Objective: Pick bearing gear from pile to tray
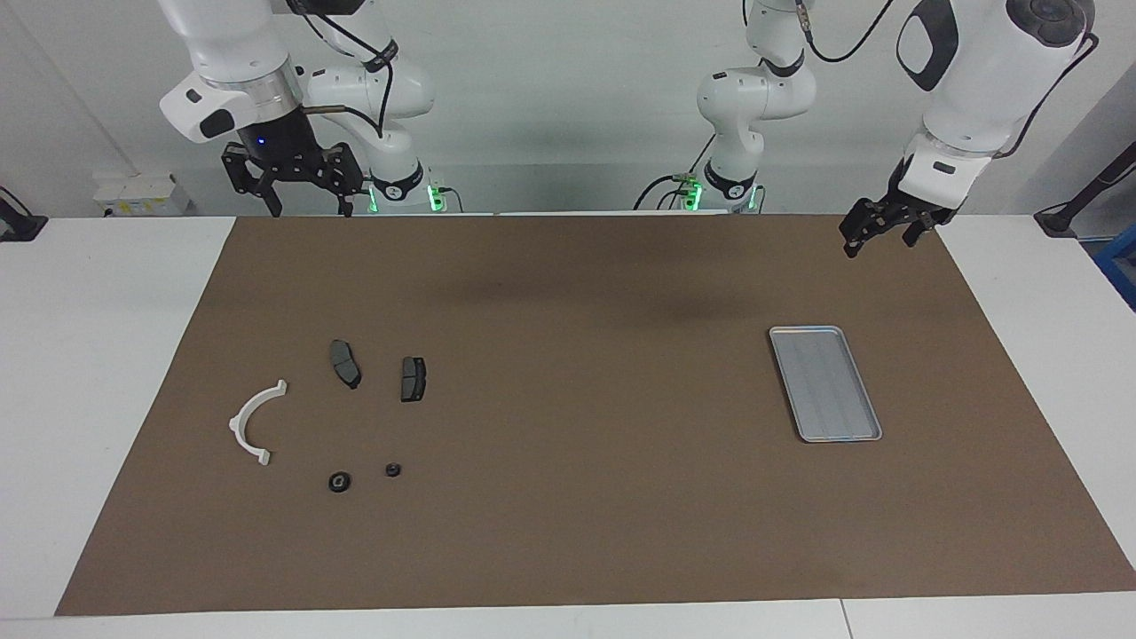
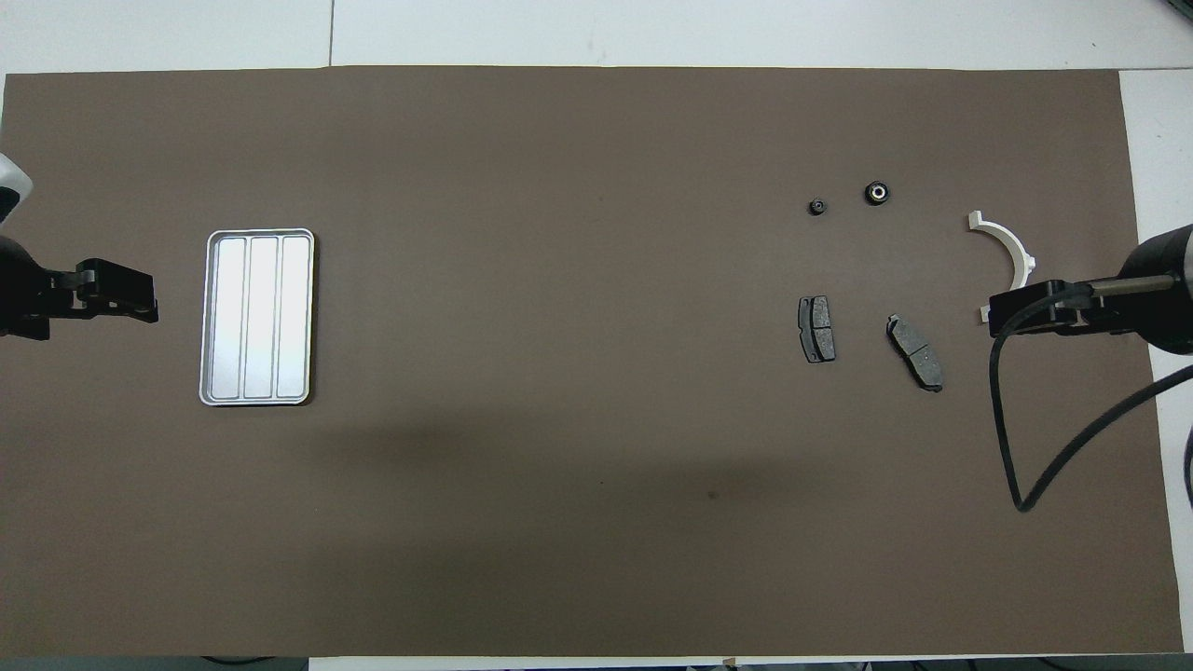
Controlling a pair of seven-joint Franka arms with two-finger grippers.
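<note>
The pile lies toward the right arm's end of the table. It holds a white arc-shaped piece (image 1: 256,422) (image 2: 1005,247), two dark grey brake pads (image 1: 345,363) (image 1: 413,378) and two small black round pieces (image 1: 339,482) (image 1: 392,469). The round pieces lie farthest from the robots; the larger one (image 2: 876,193) has a pale centre, the smaller (image 2: 816,207) lies beside it. The silver tray (image 1: 824,383) (image 2: 257,317) is empty, toward the left arm's end. My right gripper (image 1: 311,211) (image 2: 990,319) is open and raised, clear of the pile. My left gripper (image 1: 879,246) (image 2: 149,308) is open and raised near the tray.
A brown mat (image 1: 568,532) covers most of the white table. A black cable (image 2: 1016,447) hangs from the right arm over the mat's edge. Both arm bases stand at the robots' end of the table.
</note>
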